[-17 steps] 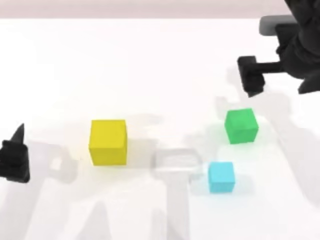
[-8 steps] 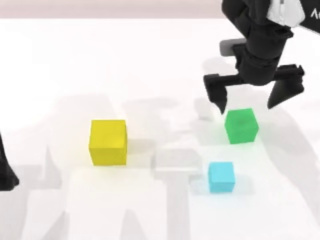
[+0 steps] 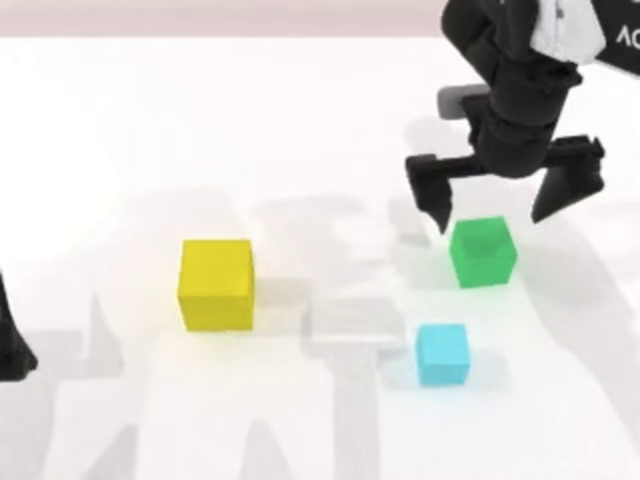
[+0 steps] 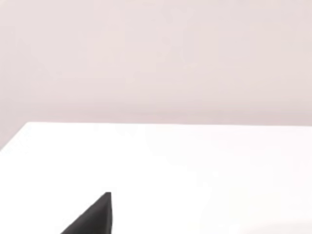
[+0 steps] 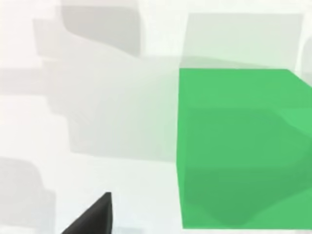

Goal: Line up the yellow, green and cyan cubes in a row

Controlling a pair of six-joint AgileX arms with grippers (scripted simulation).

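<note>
Green cube (image 3: 483, 252) sits unmoved right of centre on the table (image 3: 300, 120), cyan cube (image 3: 442, 353) near it, yellow cube (image 3: 216, 284) well left. Right gripper (image 3: 495, 205), fingers wide, has barely shifted above it; left gripper (image 3: 12, 350) stays parked at the left edge, fingers unclear.

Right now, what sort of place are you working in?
Likely a simulated tabletop test scene: a bare white table, three plain blocks, the green cube under my open right hand, nothing else around.
</note>
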